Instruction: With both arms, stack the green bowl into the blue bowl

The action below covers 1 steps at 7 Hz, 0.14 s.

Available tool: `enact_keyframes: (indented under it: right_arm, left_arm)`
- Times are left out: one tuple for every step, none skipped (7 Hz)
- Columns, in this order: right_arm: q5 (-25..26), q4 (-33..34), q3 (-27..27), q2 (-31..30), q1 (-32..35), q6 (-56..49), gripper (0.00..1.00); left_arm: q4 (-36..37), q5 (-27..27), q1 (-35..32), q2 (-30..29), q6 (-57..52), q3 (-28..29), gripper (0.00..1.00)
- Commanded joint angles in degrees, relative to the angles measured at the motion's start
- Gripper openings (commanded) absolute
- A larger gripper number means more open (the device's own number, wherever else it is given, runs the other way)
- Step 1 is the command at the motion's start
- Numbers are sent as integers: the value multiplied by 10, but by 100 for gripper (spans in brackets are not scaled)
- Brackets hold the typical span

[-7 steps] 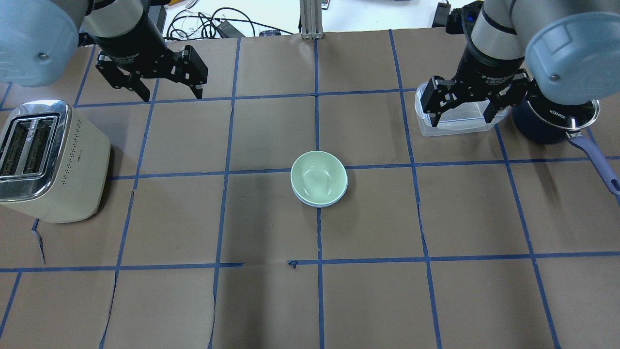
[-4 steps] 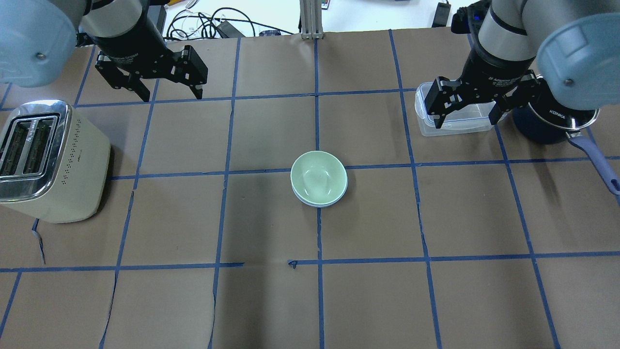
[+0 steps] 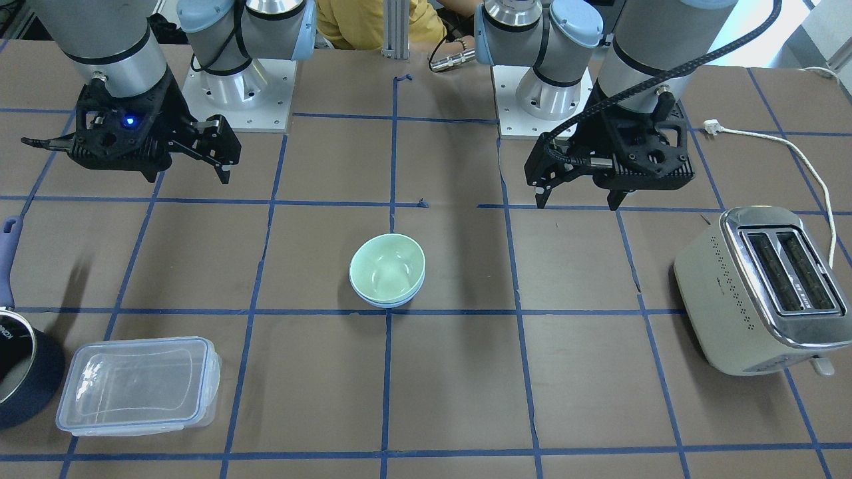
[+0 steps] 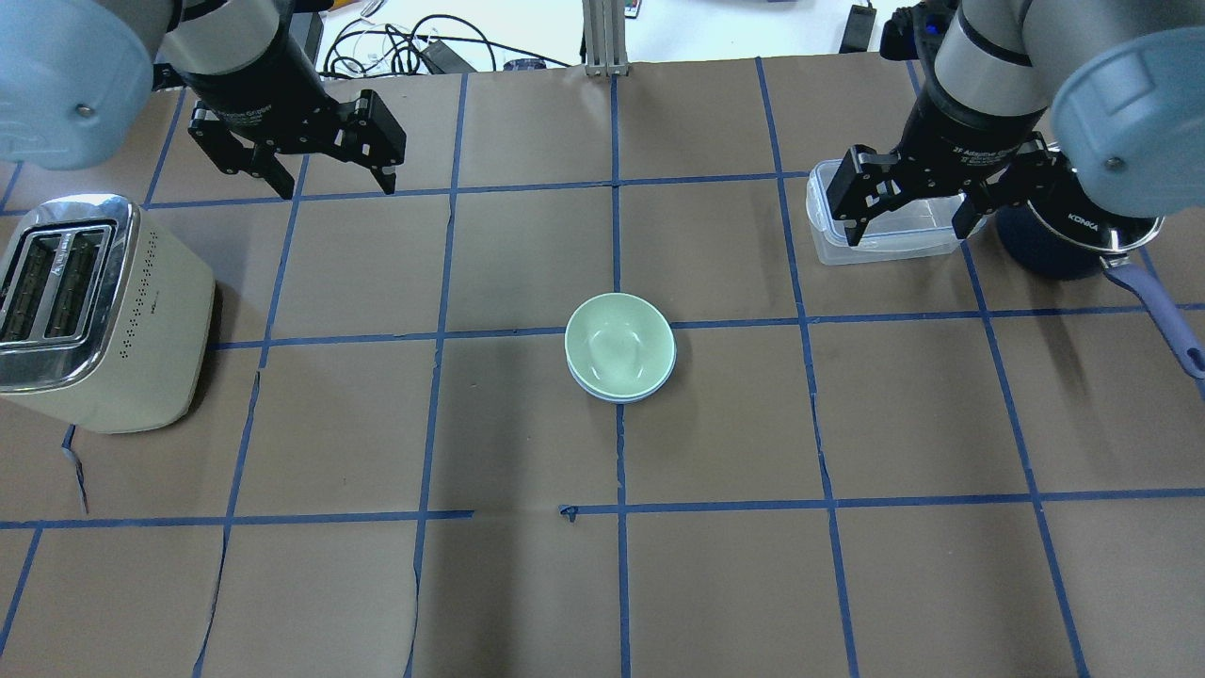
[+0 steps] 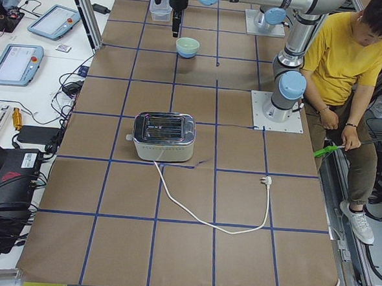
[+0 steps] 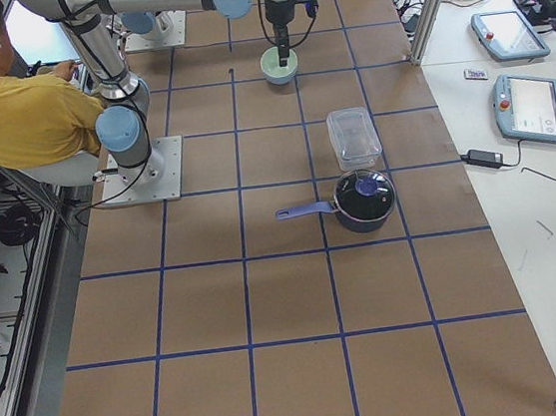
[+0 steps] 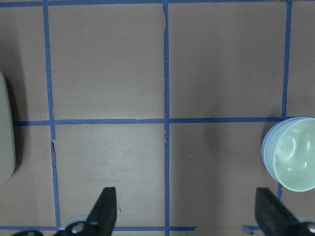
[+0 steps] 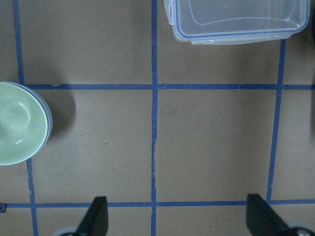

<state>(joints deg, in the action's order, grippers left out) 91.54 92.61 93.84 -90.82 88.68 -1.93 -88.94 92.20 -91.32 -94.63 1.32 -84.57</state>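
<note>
The green bowl [image 4: 618,341] sits nested inside the blue bowl [image 4: 621,398] at the table's middle; only the blue rim shows beneath it. The stack also shows in the front view, green bowl [image 3: 387,267] over blue bowl [image 3: 389,303]. My left gripper [image 4: 334,188] is open and empty, raised over the far left of the table, well away from the bowls. My right gripper [image 4: 906,235] is open and empty, raised above bare table on the right, short of the clear container. The left wrist view shows the green bowl [image 7: 294,158] at its right edge; the right wrist view shows the green bowl [image 8: 18,123] at its left edge.
A cream toaster [image 4: 94,311] stands at the left edge, its cord [image 3: 799,153] trailing toward the robot's base. A clear plastic container [image 4: 828,240] and a dark blue pot [image 4: 1045,252] with a long handle stand at the far right. A person sits beside the robot's base.
My right gripper has risen slightly. The left gripper and the stacked bowls have not moved.
</note>
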Motion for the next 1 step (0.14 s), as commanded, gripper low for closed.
enact_keyframes:
  right_arm:
    - [1,0,0,-1,0,2,100]
  left_arm:
    - [0,1,0,0,0,0,100]
